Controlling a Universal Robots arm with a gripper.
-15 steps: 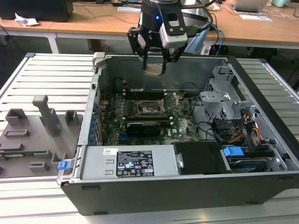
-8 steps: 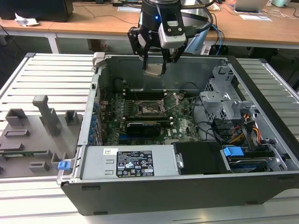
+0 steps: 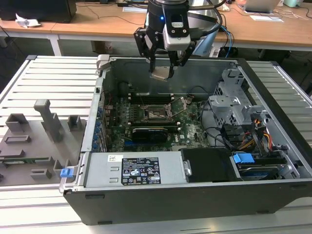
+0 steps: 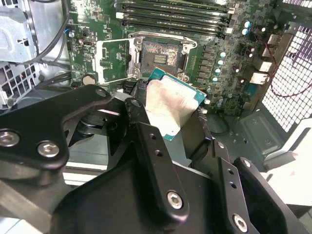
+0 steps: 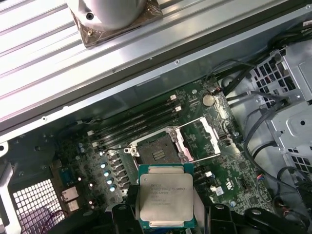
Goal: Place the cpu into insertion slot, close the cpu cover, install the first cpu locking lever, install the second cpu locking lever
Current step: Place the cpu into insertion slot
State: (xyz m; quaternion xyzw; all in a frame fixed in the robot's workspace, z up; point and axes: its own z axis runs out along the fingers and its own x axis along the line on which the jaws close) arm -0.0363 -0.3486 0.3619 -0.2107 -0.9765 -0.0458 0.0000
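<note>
hovering above an open computer case (image 3: 146,200), a single robot arm carries the cpu (image 3: 161,74) in its gripper (image 3: 162,69). the two black fingers (image 4: 146,136) are pressed against opposite edges of the chip, pinching it. the pale metal face shows in both wrist views, and the chip sits tilted rather than level.

the chip hangs in the air over the green board (image 3: 190,131) that lies flat on the case floor, well apart from it. the insertion slot (image 5: 156,152) sits close to the board's edge where the long black memory slots run, and it looks bare inside. the cpu cover (image 5: 207,139) is swung open and lies just beside the slot, on the side toward the drive bays, so the socket is exposed.

the step in hand looks like carrying the chip to the socket, with the later steps not yet begun. doing it well probably means levelling the chip, squaring its edges to the socket's metal rim and centring it. it also means lowering gently, since a skewed or forced seating could harm the socket contacts.

the arm reaches down from above the case's tall back wall, wrist pointing steeply downward.
</note>
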